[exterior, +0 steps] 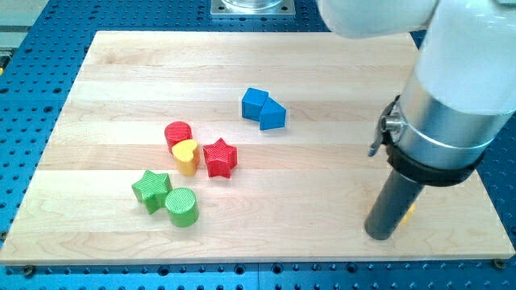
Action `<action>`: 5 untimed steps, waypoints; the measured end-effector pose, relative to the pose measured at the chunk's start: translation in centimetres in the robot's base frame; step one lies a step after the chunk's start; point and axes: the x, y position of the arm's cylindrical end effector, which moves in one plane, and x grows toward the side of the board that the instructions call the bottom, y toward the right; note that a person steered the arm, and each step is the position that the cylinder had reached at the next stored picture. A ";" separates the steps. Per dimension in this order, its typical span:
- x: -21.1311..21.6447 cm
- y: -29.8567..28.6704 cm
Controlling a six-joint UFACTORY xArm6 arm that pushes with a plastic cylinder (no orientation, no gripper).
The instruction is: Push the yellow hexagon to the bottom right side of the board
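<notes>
You see my tip point(381, 234) at the tabletop's point(322, 185) lower right, touching a yellow block point(410, 211) mostly hidden behind it; there's no claw.

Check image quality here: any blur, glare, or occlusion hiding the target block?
Camera view: even lighting, soft shadows, no strong glare on the board. The arm at the view's right is close and slightly soft; my tip hides most of the yellow hexagon, only a sliver showing.
</notes>
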 end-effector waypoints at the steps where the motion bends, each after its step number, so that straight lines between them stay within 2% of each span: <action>1: -1.6 -2.3; 3: -3.3 2.5; 4: -6.7 2.8; 5: -5.4 4.7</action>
